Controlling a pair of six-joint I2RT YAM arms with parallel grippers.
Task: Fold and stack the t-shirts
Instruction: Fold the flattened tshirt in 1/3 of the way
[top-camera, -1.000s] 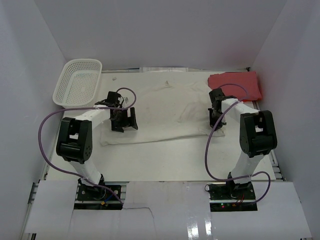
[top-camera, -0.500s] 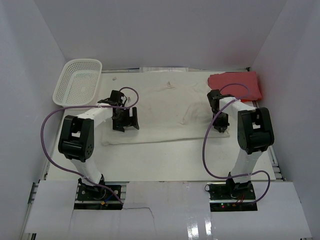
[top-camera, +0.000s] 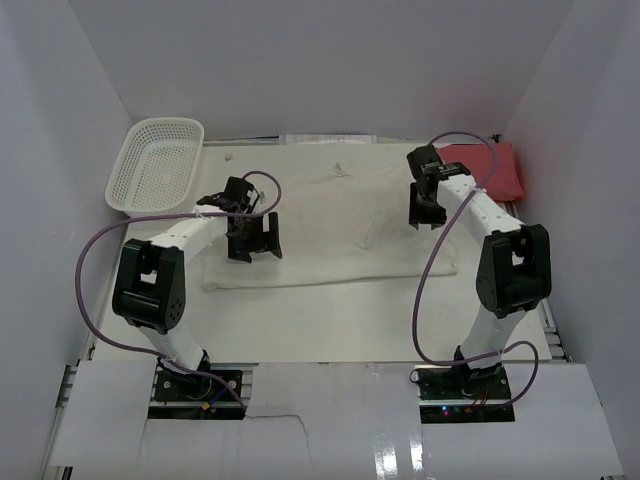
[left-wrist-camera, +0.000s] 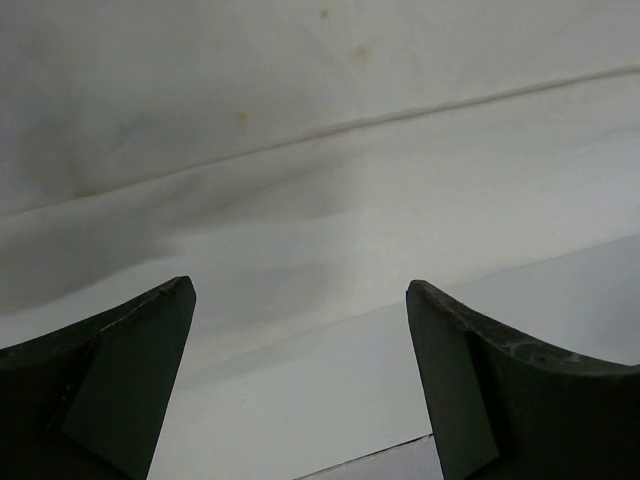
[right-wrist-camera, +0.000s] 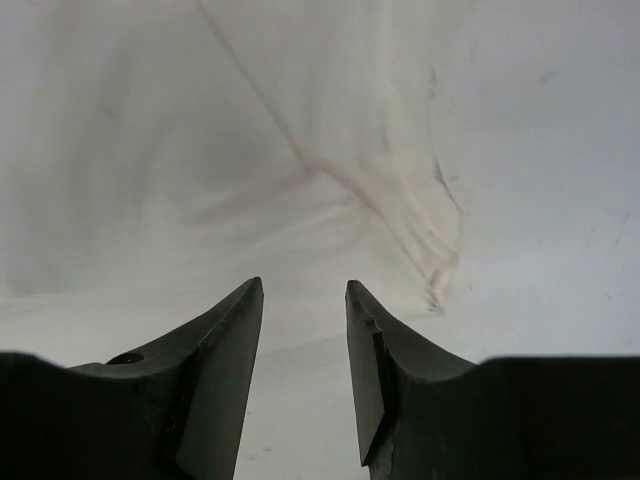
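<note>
Right claw (top-camera: 424, 212) has swung to the far side and parts, empty, releasing the cream t-shirt (top-camera: 330, 215); one fold looks laid. Left claw (top-camera: 252, 240) hovers, spread wide.

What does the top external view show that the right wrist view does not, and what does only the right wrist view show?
Only the top external view shows the red t-shirt at the far right, the white mesh basket at the far left, and the left gripper open over the cream-white t-shirt. Only the right wrist view shows the shirt's creases up close, and that nothing lies between the parted jaws of the right gripper. Both show the cream-white t-shirt and the right gripper.
</note>
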